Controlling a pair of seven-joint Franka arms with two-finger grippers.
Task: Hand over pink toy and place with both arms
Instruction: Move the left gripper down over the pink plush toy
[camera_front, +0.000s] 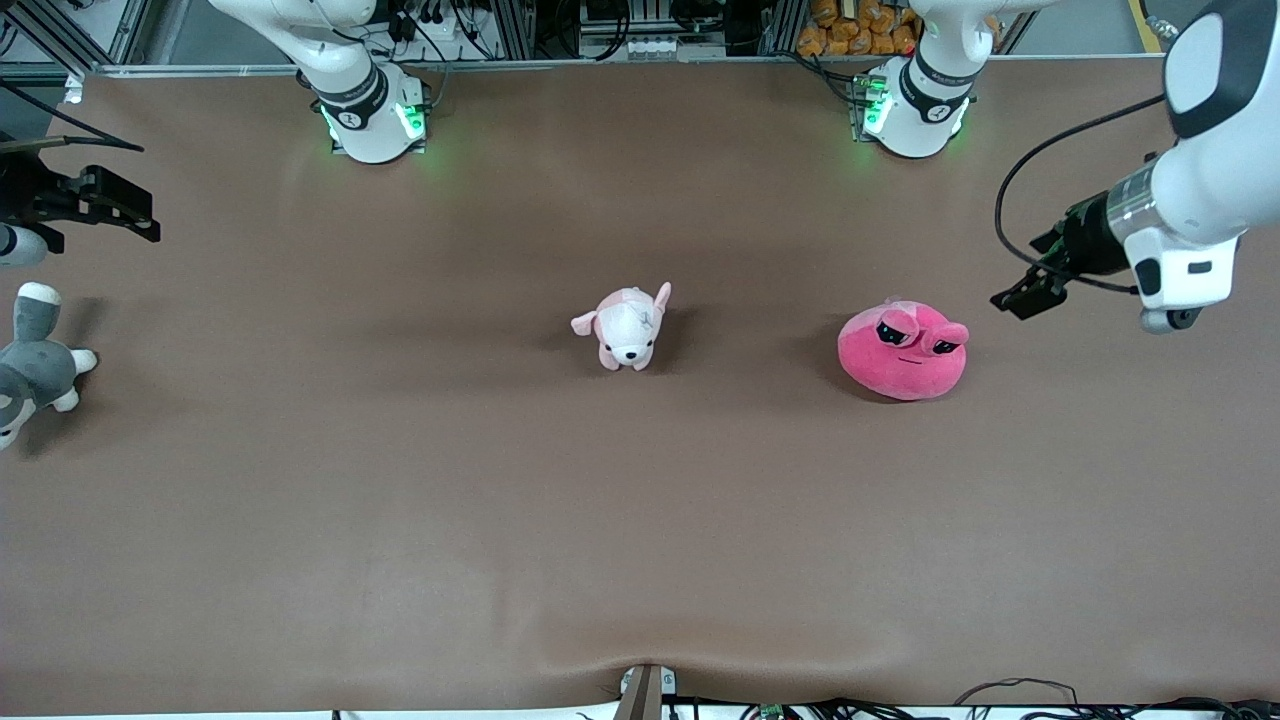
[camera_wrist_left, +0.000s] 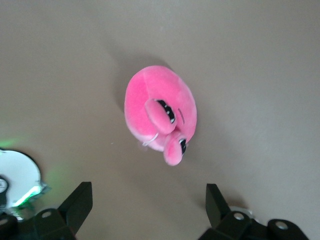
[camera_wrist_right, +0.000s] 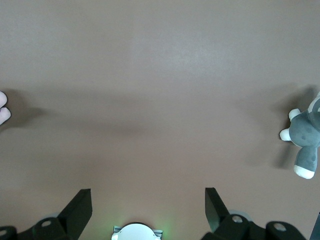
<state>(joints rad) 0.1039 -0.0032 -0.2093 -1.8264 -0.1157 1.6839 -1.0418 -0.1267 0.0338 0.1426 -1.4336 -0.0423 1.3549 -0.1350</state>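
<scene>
The pink toy (camera_front: 903, 351), a round hot-pink plush with half-lidded black eyes, lies on the brown table toward the left arm's end. It also shows in the left wrist view (camera_wrist_left: 160, 114). My left gripper (camera_front: 1030, 292) hangs open and empty in the air beside the toy, toward the table's end, apart from it. In its wrist view the gripper (camera_wrist_left: 149, 205) has both fingers wide apart over bare table. My right gripper (camera_front: 105, 212) is open and empty above the right arm's end of the table; its wrist view (camera_wrist_right: 148, 207) shows bare table between the fingers.
A small pale pink-and-white dog plush (camera_front: 627, 326) stands at the table's middle. A grey-and-white plush animal (camera_front: 30, 367) lies at the right arm's end, also in the right wrist view (camera_wrist_right: 305, 140). Both arm bases (camera_front: 372, 115) stand along the farthest edge.
</scene>
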